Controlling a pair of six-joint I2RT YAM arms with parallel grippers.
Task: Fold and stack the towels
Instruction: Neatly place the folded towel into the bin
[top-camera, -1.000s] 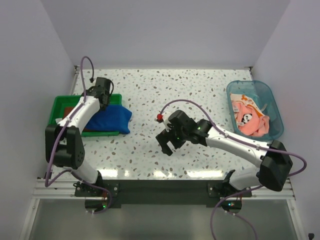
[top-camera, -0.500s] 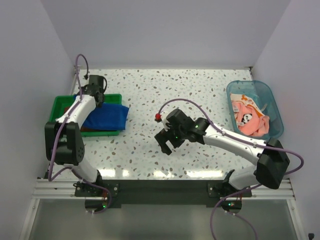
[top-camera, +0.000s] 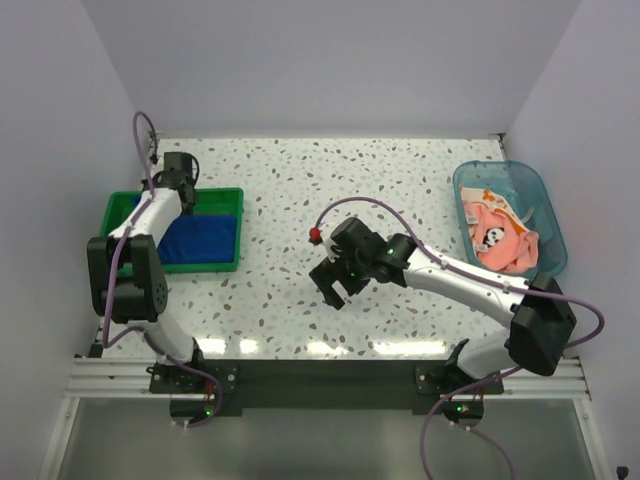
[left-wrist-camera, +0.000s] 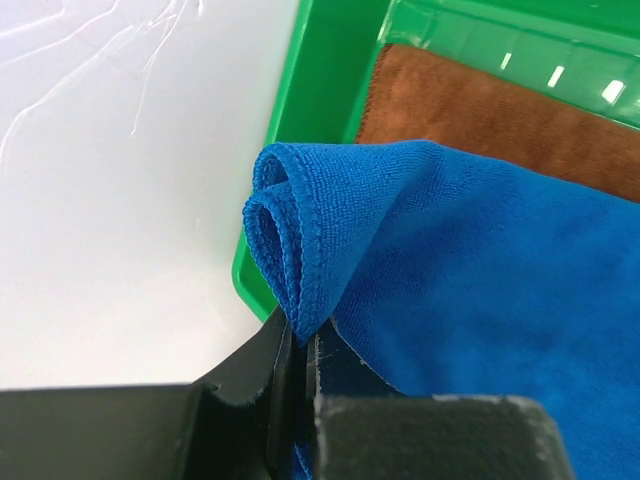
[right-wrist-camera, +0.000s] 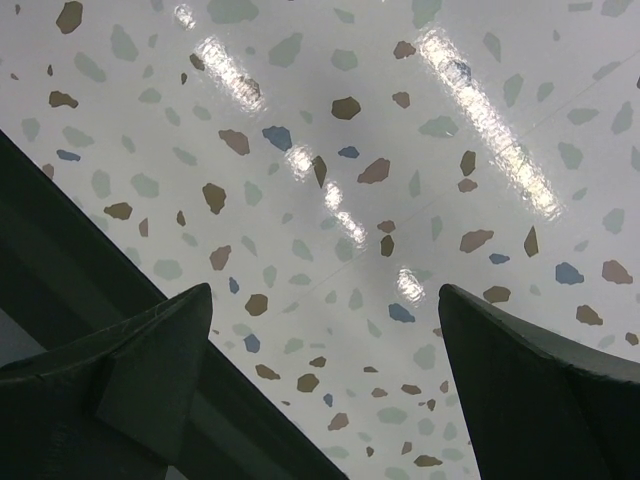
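A royal blue towel (top-camera: 198, 238) lies folded in the green tray (top-camera: 228, 197) at the left. In the left wrist view its rolled edge (left-wrist-camera: 300, 230) is pinched between my left gripper's (left-wrist-camera: 302, 345) jaws, and it rests over a rust-brown towel (left-wrist-camera: 500, 120). My left gripper (top-camera: 176, 180) sits at the tray's back left corner, shut on the blue towel. A pink towel (top-camera: 497, 238) and an orange patterned towel (top-camera: 492, 200) lie bunched in the clear blue tub (top-camera: 548, 215) at the right. My right gripper (top-camera: 334, 283) hovers open over the bare table centre (right-wrist-camera: 325, 300), with nothing between its fingers.
The speckled tabletop (top-camera: 330, 180) spans between tray and tub. White walls enclose the back and both sides. The right arm's purple cable loops over the table's middle (top-camera: 360, 203).
My left gripper has drawn the blue towel leftward and back, so it now lies wholly inside the green tray instead of hanging over its right edge. The right arm has barely moved.
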